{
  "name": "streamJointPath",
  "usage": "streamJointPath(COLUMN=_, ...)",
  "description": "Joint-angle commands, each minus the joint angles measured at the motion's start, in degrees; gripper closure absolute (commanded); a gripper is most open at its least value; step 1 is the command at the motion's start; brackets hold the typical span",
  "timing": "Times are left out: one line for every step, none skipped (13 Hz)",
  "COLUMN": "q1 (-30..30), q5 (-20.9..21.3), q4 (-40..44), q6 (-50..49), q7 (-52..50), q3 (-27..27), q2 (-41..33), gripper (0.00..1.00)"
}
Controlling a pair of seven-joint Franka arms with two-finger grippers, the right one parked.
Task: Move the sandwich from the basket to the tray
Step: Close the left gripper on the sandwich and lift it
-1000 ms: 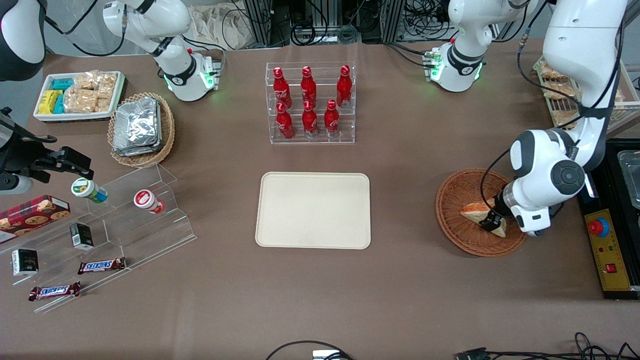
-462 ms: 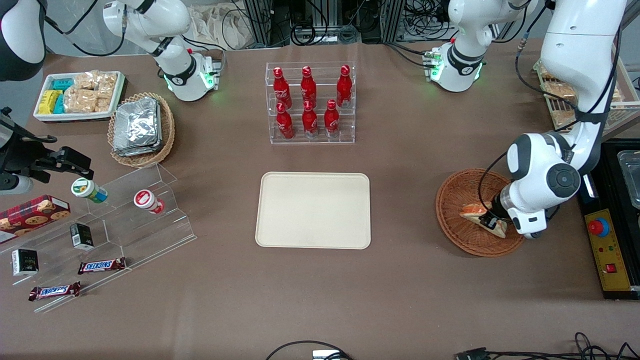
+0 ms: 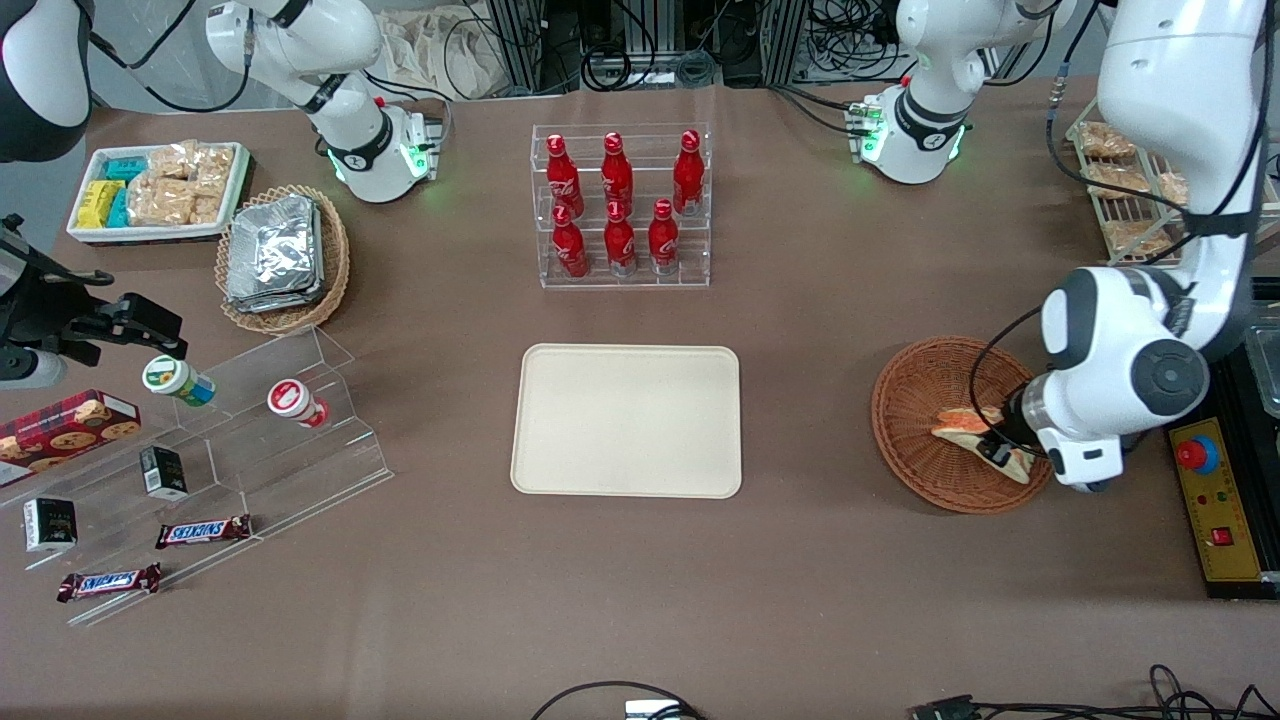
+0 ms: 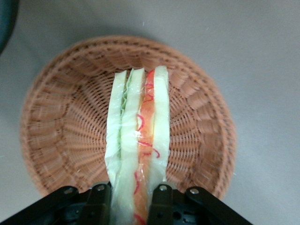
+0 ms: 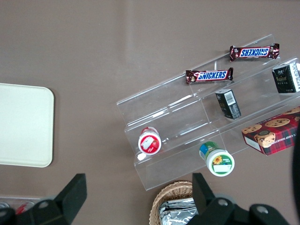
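The sandwich (image 3: 968, 428), a wrapped white wedge with orange-red and green filling, hangs edge-on over the round reddish-brown wicker basket (image 3: 912, 398). My left gripper (image 3: 1000, 450) is shut on its wide end, over the part of the basket nearest the working arm's end of the table. In the left wrist view the sandwich (image 4: 138, 136) sits squeezed between the two black fingers (image 4: 100, 199), with the gripper (image 4: 130, 196) above the whole basket (image 4: 61, 131). The cream tray (image 3: 627, 420) lies bare in the middle of the table, beside the basket toward the parked arm.
An acrylic rack of red bottles (image 3: 622, 205) stands farther from the camera than the tray. A control box with a red button (image 3: 1210, 490) lies beside the basket at the table's end. A wire rack of bagged snacks (image 3: 1130, 190) sits farther back there. An acrylic snack stand (image 3: 270, 420) is toward the parked arm.
The gripper, shut on the sandwich throughout, has shifted slightly toward the working arm's end of the table, and the sandwich has tilted and moved with it.
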Motion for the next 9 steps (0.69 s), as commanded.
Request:
streamJointPath(q1=-0.5, q5=1.4, q4=8.8, q6=-9.9, q7=2.5, q3=-0.2, q2=-0.3, gripper=1.00)
streamJointPath(q1=-1.0, q5=1.4, q4=12.0, q6=-13.5, q7=6.8, q3=-0.3, q2=-0.5, gripper=1.00)
streamJointPath(q1=-1.0, q5=1.3, q4=15.6, q6=-18.4, q7=12.5, q3=-0.8, q2=-0.6, gripper=1.00)
streamJointPath(q1=-1.0, q5=1.3, q4=19.3, q6=-22.7, q7=18.0, q3=-2.1, q2=-0.7, gripper=1.00)
streamJointPath(q1=-1.0, q5=1.3, q4=22.3, q6=-25.1, q7=21.8, q3=-3.8, q2=-0.7, gripper=1.00)
streamJointPath(q1=-1.0, q5=1.2, q4=24.4, q6=-25.5, q7=25.2, q3=-5.7, q2=-0.8, gripper=1.00)
streamJointPath(q1=-1.0, q5=0.9, q4=25.2, q6=-25.5, q7=28.4, q3=-8.2, q2=-0.8, gripper=1.00)
streamJointPath(q1=-1.0, q5=0.9, q4=25.4, q6=-25.5, q7=29.4, q3=-11.0, q2=-0.8, gripper=1.00)
streamJointPath(q1=-1.0, q5=1.2, q4=25.5, q6=-25.5, q7=29.6, q3=-13.6, q2=-0.6, gripper=1.00)
